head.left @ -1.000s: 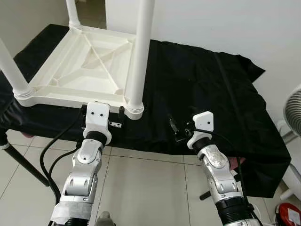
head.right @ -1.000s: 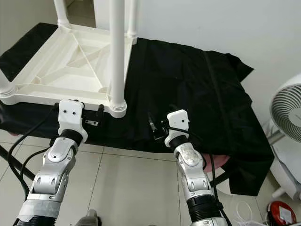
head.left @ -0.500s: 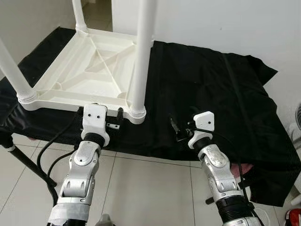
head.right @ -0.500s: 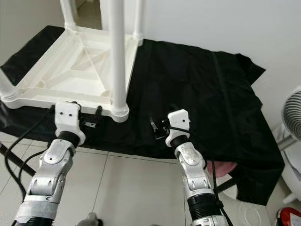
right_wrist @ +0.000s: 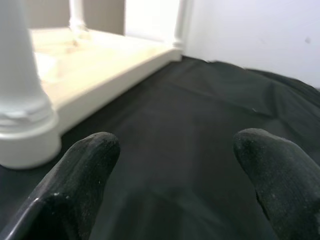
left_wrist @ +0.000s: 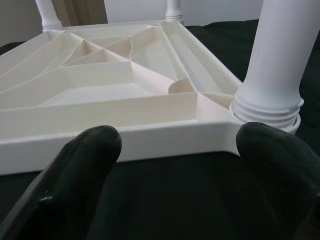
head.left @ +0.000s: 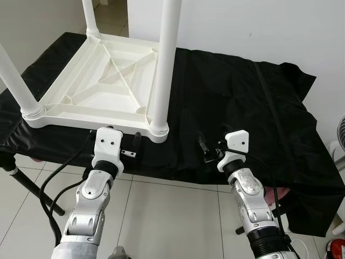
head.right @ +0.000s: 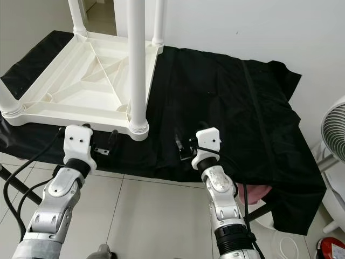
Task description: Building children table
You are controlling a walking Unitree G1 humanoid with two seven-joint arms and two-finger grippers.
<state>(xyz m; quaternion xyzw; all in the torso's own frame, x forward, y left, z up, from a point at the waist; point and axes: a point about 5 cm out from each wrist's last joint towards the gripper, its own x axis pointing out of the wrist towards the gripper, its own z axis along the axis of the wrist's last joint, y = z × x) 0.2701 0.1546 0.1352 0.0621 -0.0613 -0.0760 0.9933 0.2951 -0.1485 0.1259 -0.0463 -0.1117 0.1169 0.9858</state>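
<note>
Work surface is a table draped w/ a black cloth (head.left: 242,108), wrinkled, hanging over the front edge and bunched at the robot's right; a black metal table leg (head.left: 27,186) shows under its left end. Floor is pale tile (head.left: 167,216) w/ grey grout; white wall (head.left: 259,27) behind, a doorway opening at top left. White fan (head.right: 334,132) stands at the right edge, and a red round object (head.right: 330,249) sits on the floor below it. A pink item (head.right: 253,193) peeks from under the cloth by the right arm, can't tell what. No containers in sight. The white plastic children's table (head.left: 102,81) lies upside down on the left part of the cloth, ribbed underside up, white legs (head.left: 163,59) screwed into the corners and standing upright; near-right leg's ribbed collar sits at the corner nearest the robot. Left gripper (left_wrist: 175,180) is at the cloth's front edge, just short of the tabletop's near rim, fingers (left_wrist: 75,170) spread apart, nothing between them. Right gripper (right_wrist: 175,175) hovers low over bare black cloth, to the right of that near leg and apart from it, fingers (right_wrist: 272,170) also spread wide, holding nothing.
</note>
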